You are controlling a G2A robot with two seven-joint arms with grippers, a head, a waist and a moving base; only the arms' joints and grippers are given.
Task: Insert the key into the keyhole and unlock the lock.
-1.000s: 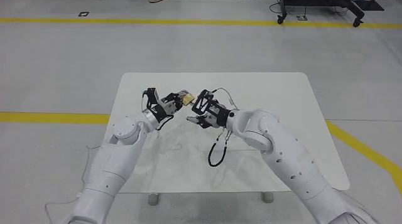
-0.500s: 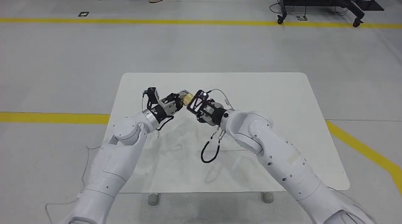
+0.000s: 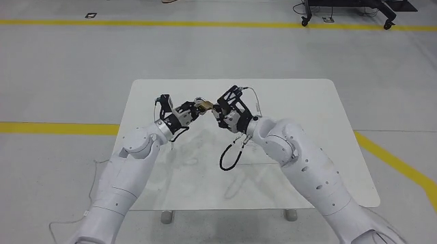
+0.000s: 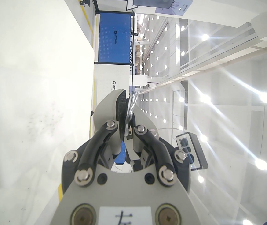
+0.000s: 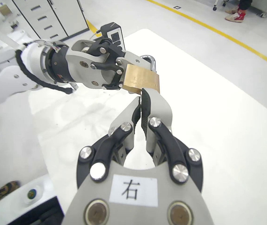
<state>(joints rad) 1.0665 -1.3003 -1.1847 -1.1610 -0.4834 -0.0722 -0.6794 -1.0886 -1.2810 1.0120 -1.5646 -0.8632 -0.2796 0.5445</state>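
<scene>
2 arms meet in the air above the white tabletop (image 3: 307, 107), holding the task's things between them. The left jaws pinch the brass lock (image 5: 140, 81) at 1 end of its body, beside the steel shackle (image 5: 152, 60), and hold it clear of the tabletop. From the top view the lock (image 3: 202, 106) sits right where the 2 arms converge.

The right jaws are pressed together, with their tips touching the lock's lower edge. I take them to be pinching the key, but the pads cover it and the keyhole, so I cannot tell how deep the blade sits, or whether it has entered at all.

My judgement is that the insertion step is in hand: the key is at or in the keyhole, and the shackle looks seated, so the lock is not yet open.

The next move calls for keeping the blade in line with the keyhole while pushing it fully home. Then the right wrist has to roll about the key's own axis. Meanwhile the left jaws must hold the brass body firm against that twist, or the lock may simply turn with the key.
</scene>
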